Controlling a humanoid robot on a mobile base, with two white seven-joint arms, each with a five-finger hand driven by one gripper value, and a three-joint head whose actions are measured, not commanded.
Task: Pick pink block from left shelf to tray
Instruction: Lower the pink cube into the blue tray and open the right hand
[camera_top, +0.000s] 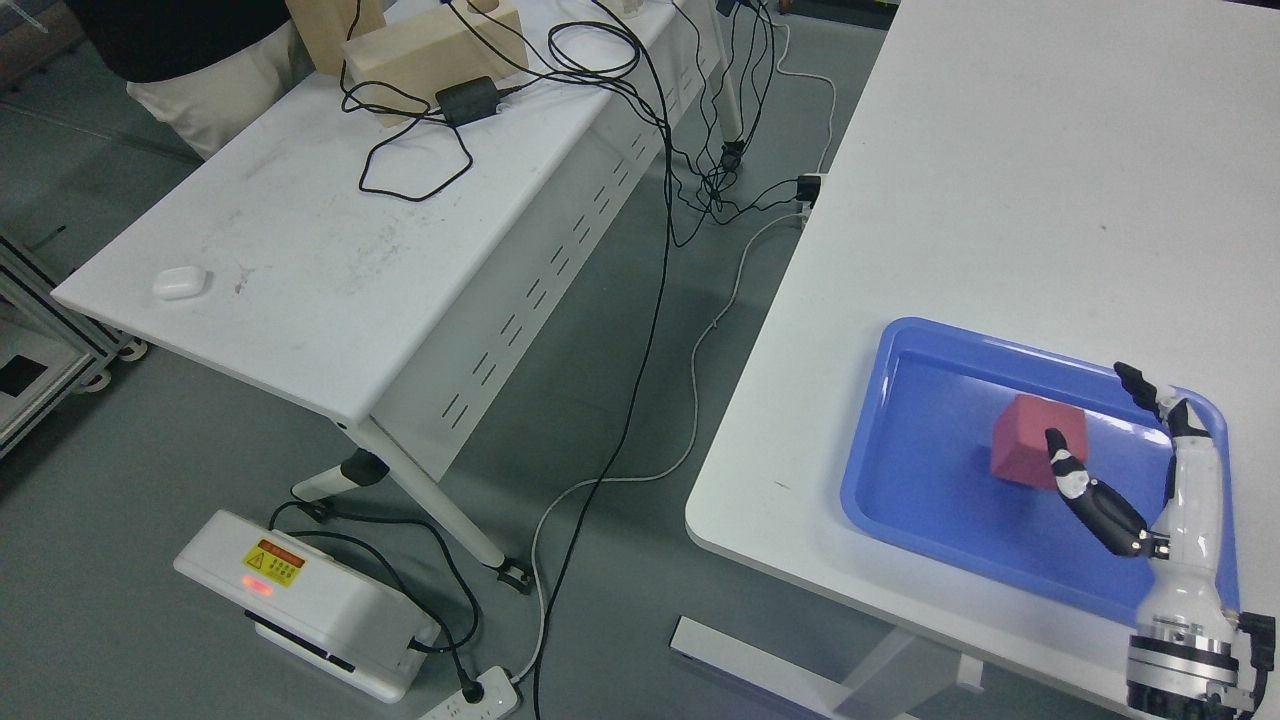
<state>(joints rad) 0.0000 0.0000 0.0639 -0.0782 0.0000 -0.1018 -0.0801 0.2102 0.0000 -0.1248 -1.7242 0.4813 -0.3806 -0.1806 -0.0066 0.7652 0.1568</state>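
The pink block rests inside the blue tray on the white table at the right. My right hand comes in from the lower right and hovers over the tray just right of the block. Its fingers are spread open. One dark finger reaches in front of the block's right edge, and the other fingers point away toward the tray's far rim. The hand holds nothing. The left arm is out of view.
A second white table at the left carries wooden blocks, a black adapter with cables and a small white case. A white box and a power strip lie on the floor. A person stands at the top left.
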